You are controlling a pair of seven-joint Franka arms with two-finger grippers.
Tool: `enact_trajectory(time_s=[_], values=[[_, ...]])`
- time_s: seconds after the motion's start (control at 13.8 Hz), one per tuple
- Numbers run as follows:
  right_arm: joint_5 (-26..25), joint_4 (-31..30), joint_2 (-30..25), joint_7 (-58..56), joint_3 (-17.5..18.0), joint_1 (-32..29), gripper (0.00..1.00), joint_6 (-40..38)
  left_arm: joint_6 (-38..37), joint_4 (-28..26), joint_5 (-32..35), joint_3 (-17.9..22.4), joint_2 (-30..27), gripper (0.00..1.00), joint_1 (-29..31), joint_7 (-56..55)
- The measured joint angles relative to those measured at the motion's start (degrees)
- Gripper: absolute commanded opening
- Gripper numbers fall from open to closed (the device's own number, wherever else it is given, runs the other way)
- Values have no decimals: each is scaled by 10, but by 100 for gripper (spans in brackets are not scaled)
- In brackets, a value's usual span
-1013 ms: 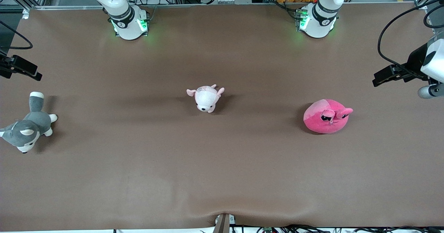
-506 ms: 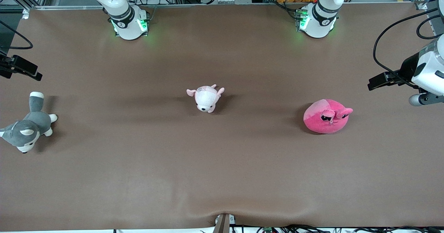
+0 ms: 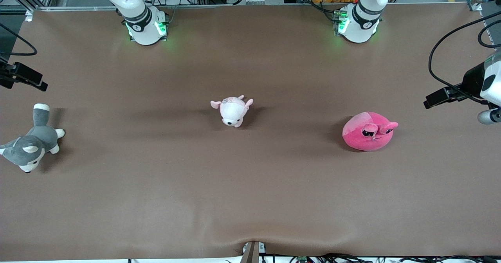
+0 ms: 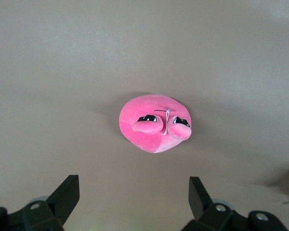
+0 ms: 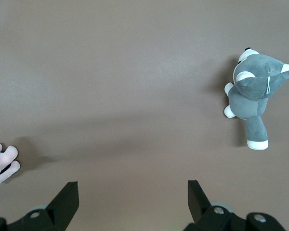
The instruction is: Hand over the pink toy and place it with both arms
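Brown cloth covers the long table [image 3: 250, 200], with both arm bases along its twelve o'clock edge in the front view. On it, the pink toy [image 3: 368, 131] lies toward the left arm's end, about four o'clock from the small pale puppy [image 3: 232, 110] at the table's middle. A grey husky [image 3: 30, 145] lies at the right arm's end. The left gripper [image 4: 134, 198] hangs in the air at the left arm's end of the table, near the pink toy, jaws spread wide and empty. The right gripper [image 5: 133, 198] waits over the right arm's end near the husky, jaws likewise released.
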Motion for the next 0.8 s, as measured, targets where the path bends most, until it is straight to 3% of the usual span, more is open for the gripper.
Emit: enact_trajectory(time_s=[0.43,0.8], values=[[0,0,0,0,0,0,100,0,1,2,51,0,10,100,4,0],[1,0,4,0,6,0,100,1,1,1,52,0,29,100,6,-25]])
